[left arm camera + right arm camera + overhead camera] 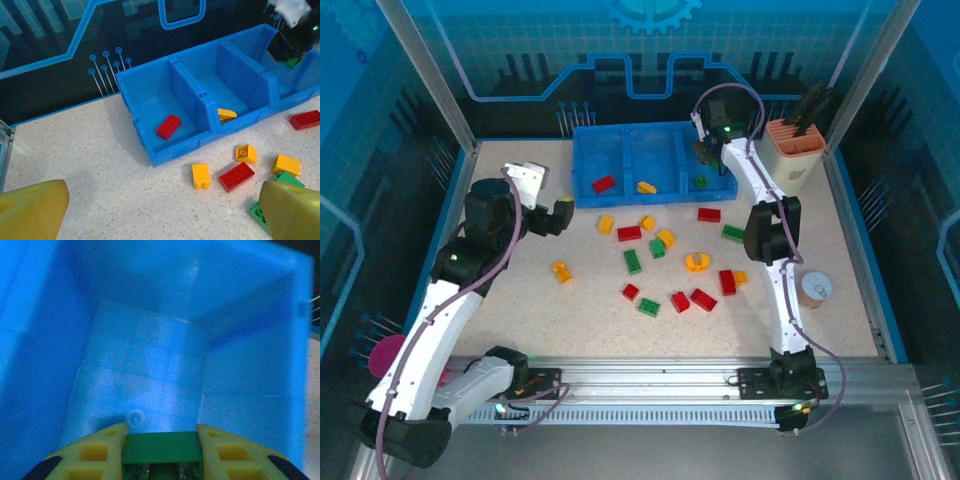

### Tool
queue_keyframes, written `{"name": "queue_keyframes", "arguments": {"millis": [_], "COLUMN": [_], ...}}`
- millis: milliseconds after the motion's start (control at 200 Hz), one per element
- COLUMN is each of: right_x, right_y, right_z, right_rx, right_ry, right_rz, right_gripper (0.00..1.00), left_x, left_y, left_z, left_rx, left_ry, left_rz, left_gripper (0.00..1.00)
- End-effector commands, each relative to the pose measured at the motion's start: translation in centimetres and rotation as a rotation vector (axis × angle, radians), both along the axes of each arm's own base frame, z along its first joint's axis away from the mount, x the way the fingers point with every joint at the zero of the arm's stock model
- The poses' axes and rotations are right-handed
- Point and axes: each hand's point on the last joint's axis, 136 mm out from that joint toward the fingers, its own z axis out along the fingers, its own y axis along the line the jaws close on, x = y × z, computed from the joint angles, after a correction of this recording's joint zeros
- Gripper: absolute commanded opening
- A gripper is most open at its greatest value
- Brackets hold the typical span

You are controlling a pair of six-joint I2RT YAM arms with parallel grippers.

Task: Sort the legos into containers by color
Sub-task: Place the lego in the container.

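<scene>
Lego, green, clamped in the right tool over the right-hand compartment of the blue tray.
Released off-centre, it could strike the divider and hop in with the yellow brick; left tool idles agape.

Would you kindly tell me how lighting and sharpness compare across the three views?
Top external: even light, crisp, with a blue cast around the tray. Left wrist: tray sharp, its own fingers blurred at the bottom corners. Right wrist: soft and washed in saturated blue, the green brick dim at the bottom edge.
</scene>
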Motion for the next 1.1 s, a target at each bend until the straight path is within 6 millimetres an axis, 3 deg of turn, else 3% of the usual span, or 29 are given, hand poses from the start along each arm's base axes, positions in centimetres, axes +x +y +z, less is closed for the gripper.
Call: {"name": "queue_keyframes", "arguments": {"millis": [0,185,365,535,716,866,916,1006,1096], "right_x": [0.6,1.5,2.0,1.7,0.5,-2.6,-4.3,-8.4,-13.2], "right_y": [0.2,-0.1,0.0,0.3,0.7,2.4,3.1,4.1,4.2], "right_z": [-0.6,-2.9,-3.3,-1.6,1.7,5.1,7.3,7.8,6.7], "right_rx": [0.01,0.042,0.081,0.103,0.131,0.156,0.173,0.177,0.155], "right_ry": [0.008,0.02,0.014,-0.001,-0.026,-0.029,-0.043,0.006,0.102], "right_rz": [0.03,0.022,0.023,0.039,0.055,0.182,0.256,0.417,0.556], "right_gripper": [0.29,0.33,0.39,0.51,0.54,0.56,0.58,0.62,0.6], "left_x": [-0.3,-0.7,-0.4,-0.2,-0.5,-1.0,-1.1,-1.7,-2.0], "left_y": [0.2,0.2,0.4,0.3,0.3,-0.1,-0.3,-1.3,-1.8], "left_z": [0.3,0.5,0.8,1.0,1.5,1.6,1.9,2.4,2.8], "left_rx": [0.022,0.038,0.048,0.041,0.019,0.009,0.051,0.115,0.112], "left_ry": [-0.009,0.027,0.038,0.038,0.016,-0.008,-0.041,-0.085,-0.095], "left_rz": [-0.009,-0.015,-0.007,-0.005,-0.003,-0.023,-0.031,-0.073,-0.092], "left_gripper": [0.98,0.99,0.99,0.99,0.99,0.99,0.99,0.99,0.99]}}
